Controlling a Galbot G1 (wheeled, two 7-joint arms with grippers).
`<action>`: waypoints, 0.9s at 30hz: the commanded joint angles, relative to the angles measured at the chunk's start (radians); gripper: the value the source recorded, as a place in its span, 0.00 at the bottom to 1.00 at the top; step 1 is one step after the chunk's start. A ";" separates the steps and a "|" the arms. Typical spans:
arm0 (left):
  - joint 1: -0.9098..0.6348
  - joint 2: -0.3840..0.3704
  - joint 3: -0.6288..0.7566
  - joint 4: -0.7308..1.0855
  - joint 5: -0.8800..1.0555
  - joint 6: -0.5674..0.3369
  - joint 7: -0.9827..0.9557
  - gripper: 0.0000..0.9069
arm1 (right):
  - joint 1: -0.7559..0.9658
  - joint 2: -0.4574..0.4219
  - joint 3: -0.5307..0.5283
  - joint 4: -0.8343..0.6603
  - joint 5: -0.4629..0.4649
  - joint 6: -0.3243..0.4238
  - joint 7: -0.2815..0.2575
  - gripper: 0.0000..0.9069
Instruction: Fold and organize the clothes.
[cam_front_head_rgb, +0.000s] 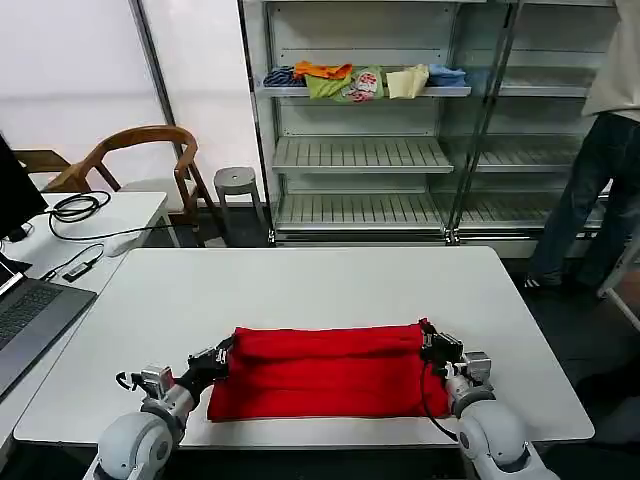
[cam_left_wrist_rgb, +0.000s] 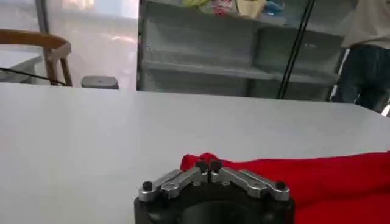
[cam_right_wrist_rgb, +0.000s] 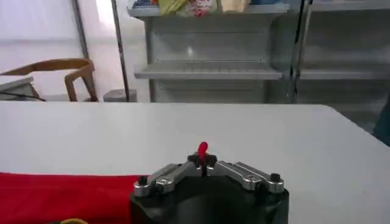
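As it is soft, light cotton, the bright red folded T-shirt near the white worktop's front edge is pinched at its far corners, the left gripper and right gripper jaws clamped together on cloth.

Your left end effector and right end effector share one build: a rounded black housing carrying silver metal linkage bars, each fastened with dark round-headed screws, tapering to small black fingertips. Behind each, you see a wrist of silver and black blocks on a smooth, pale grey, rounded forearm shell. A thin black cable loops along each wrist.
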 joint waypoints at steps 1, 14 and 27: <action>0.024 0.010 -0.014 -0.020 0.018 0.071 0.004 0.02 | 0.000 0.001 0.003 -0.008 0.004 0.000 0.001 0.00; 0.064 0.012 -0.006 -0.057 0.024 0.088 0.005 1.00 | -0.019 0.005 -0.003 -0.030 -0.033 0.000 -0.005 1.00; 0.092 0.015 -0.056 -0.122 0.049 0.120 -0.039 1.00 | -0.008 -0.008 0.031 -0.076 -0.099 0.029 -0.006 1.00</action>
